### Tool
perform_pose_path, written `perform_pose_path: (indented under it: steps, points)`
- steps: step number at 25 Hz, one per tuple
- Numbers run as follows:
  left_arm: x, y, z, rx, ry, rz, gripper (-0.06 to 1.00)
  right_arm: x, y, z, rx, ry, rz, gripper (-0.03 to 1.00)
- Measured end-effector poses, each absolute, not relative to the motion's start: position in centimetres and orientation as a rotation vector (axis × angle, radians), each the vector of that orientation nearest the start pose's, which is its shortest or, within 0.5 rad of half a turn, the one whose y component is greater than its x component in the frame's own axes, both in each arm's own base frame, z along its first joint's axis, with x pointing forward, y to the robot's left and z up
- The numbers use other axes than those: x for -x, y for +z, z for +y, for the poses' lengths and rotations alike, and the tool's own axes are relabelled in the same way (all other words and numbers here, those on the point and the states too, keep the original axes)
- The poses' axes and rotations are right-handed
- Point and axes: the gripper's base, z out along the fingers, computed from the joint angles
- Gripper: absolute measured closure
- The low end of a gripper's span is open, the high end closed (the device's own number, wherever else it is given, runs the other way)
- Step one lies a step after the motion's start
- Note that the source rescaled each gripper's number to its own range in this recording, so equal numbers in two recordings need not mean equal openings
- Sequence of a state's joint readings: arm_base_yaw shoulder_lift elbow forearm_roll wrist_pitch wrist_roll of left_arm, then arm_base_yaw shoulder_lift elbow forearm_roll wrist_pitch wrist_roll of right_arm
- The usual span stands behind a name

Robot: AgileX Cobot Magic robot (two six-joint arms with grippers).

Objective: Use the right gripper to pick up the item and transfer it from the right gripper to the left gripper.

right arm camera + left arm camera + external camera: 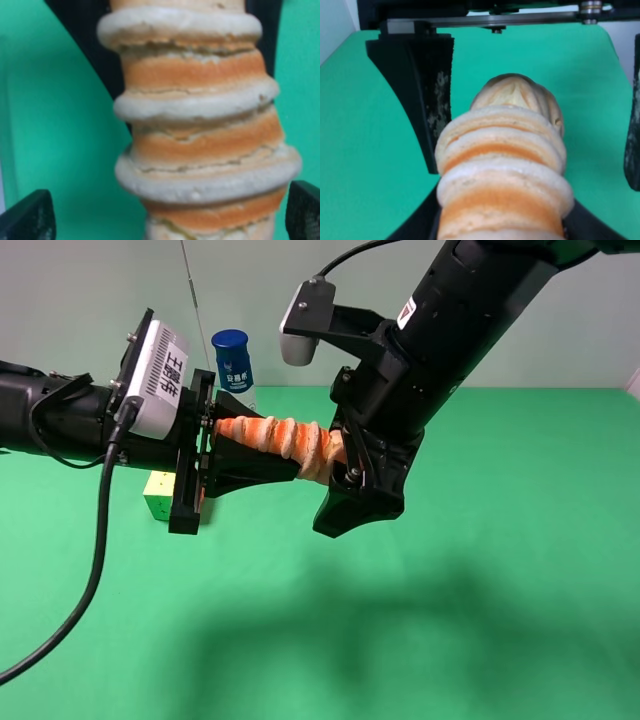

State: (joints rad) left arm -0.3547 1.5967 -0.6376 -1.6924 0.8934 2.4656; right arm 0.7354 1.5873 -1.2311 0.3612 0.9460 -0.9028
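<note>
The item (285, 437), an orange-pink ribbed roll with pale stripes, hangs level in the air above the green table. My right gripper (338, 455) is open around its right end. My left gripper (268, 440) is shut, with its two black jaws on either side of the roll's left end. In the left wrist view the roll (505, 170) fills the middle; one finger (427, 100) stands close beside it, and the other finger (634, 140) is well apart. In the right wrist view the roll (200, 150) fills the frame.
A multicoloured cube (160, 495) sits on the green table (500, 590) below the left arm. A white bottle with a blue cap (232, 365) stands behind the left gripper. A black cable (95, 570) trails from the left arm.
</note>
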Motion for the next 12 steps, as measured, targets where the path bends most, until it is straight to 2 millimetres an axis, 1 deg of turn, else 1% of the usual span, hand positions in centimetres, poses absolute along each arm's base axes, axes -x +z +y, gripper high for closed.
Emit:
perform_pose_path:
  steps: [3,7,9,12]
  points:
    - [-22.6,18.8,-15.9,-1.412,-0.796,1.551,0.86,-22.0,28.7,23.4,1.829,0.397,2.001,-0.03]
    - [-22.6,18.8,-15.9,-1.412,-0.796,1.551,0.87,-21.0,31.3,22.4,1.779,0.386,1.943,-0.03]
    - [-22.6,18.8,-15.9,-1.412,-0.796,1.551,0.88,-20.4,32.7,21.8,1.720,0.391,1.935,-0.03]
    - [-22.6,18.8,-15.9,-1.412,-0.796,1.551,0.88,-20.0,34.0,21.2,1.615,0.391,1.957,-0.03]
